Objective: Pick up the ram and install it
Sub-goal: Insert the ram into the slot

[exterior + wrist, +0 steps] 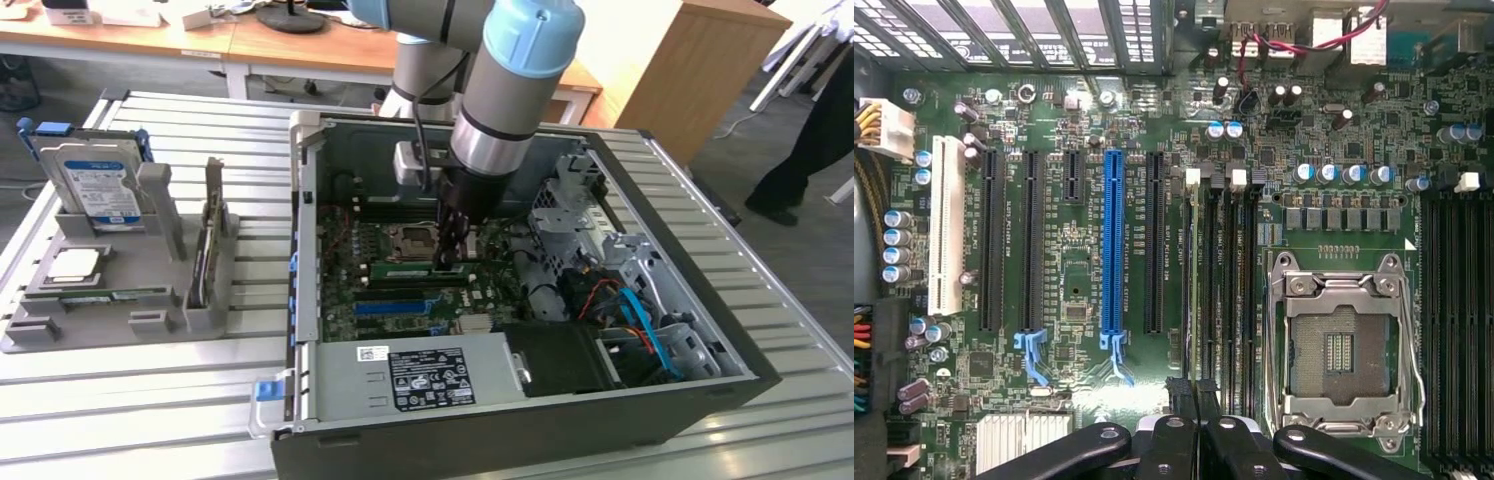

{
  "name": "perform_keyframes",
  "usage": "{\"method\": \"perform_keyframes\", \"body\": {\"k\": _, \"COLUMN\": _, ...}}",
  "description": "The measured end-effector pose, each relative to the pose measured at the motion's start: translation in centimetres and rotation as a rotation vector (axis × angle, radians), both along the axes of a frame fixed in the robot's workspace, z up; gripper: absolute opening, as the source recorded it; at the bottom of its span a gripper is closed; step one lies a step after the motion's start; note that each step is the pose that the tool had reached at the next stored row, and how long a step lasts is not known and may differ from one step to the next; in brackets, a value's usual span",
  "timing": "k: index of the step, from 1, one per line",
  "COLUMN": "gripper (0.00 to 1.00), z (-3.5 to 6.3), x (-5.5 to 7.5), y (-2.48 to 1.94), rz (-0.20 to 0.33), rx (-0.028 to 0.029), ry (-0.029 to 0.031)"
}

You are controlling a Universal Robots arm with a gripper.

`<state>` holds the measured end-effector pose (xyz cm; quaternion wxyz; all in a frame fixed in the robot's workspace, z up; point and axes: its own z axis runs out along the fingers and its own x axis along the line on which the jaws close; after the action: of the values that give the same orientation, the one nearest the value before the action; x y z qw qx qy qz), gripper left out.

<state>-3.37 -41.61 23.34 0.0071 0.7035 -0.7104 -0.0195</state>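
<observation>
Hand (1199, 398) clamped on thin ram (1195, 270), stick edge-on over memory slot, near open processor socket (1341, 345); inside open computer case (534, 435) on counter (134, 400).

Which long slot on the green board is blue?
The blue slot has long black slots either side; the end slot is white.
</observation>
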Motion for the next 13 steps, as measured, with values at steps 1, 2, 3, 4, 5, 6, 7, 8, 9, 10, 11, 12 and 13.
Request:
{"method": "perform_keyframes", "body": {"k": 1, "gripper": 0.12, "z": -0.01, "x": 0.0, "y": 0.0, "rz": 0.0, "rx": -0.0002, "ry": 0.0}}
{"method": "perform_keyframes", "body": {"k": 2, "gripper": 0.12, "z": -0.01, "x": 0.0, "y": 0.0, "rz": 0.0, "rx": -0.0003, "ry": 0.0001}}
{"method": "perform_keyframes", "body": {"k": 3, "gripper": 0.12, "z": -0.01, "x": -0.01, "y": 0.0, "rz": 0.0, "rx": -0.0003, "ry": 0.0001}}
{"method": "perform_keyframes", "body": {"k": 4, "gripper": 0.12, "z": -0.01, "x": 0.0, "y": 0.0, "rz": 0.0, "rx": -0.0002, "ry": 0.0001}}
{"method": "perform_keyframes", "body": {"k": 5, "gripper": 0.12, "z": -0.02, "x": 0.0, "y": 0.0, "rz": 0.0, "rx": -0.0001, "ry": 0.0001}}
{"method": "perform_keyframes", "body": {"k": 6, "gripper": 0.12, "z": -0.04, "x": 0.0, "y": 0.0, "rz": 0.0, "rx": 0.0, "ry": 0.0}}
{"method": "perform_keyframes", "body": {"k": 7, "gripper": 0.12, "z": -0.06, "x": 0.0, "y": 0.0, "rz": 0.0, "rx": 0.0001, "ry": 0.0}}
{"method": "perform_keyframes", "body": {"k": 8, "gripper": 0.12, "z": -0.07, "x": -0.01, "y": 0.0, "rz": 0.0, "rx": -0.0001, "ry": 0.0}}
{"method": "perform_keyframes", "body": {"k": 9, "gripper": 0.12, "z": -0.12, "x": 0.0, "y": 0.0, "rz": 0.0, "rx": 0.0, "ry": 0.0}}
{"method": "perform_keyframes", "body": {"k": 10, "gripper": 0.12, "z": -0.12, "x": 0.0, "y": 0.03, "rz": 0.0, "rx": -0.0001, "ry": 0.0}}
{"method": "perform_keyframes", "body": {"k": 11, "gripper": 0.12, "z": -0.12, "x": 0.0, "y": 0.07, "rz": 0.0, "rx": -0.0001, "ry": 0.0}}
{"method": "perform_keyframes", "body": {"k": 12, "gripper": 0.12, "z": -0.12, "x": 0.0, "y": 0.07, "rz": 0.0, "rx": -0.0002, "ry": 0.0}}
{"method": "perform_keyframes", "body": {"k": 13, "gripper": 0.12, "z": -0.13, "x": 0.0, "y": 0.08, "rz": 0.0, "rx": 0.0, "ry": 0.0}}
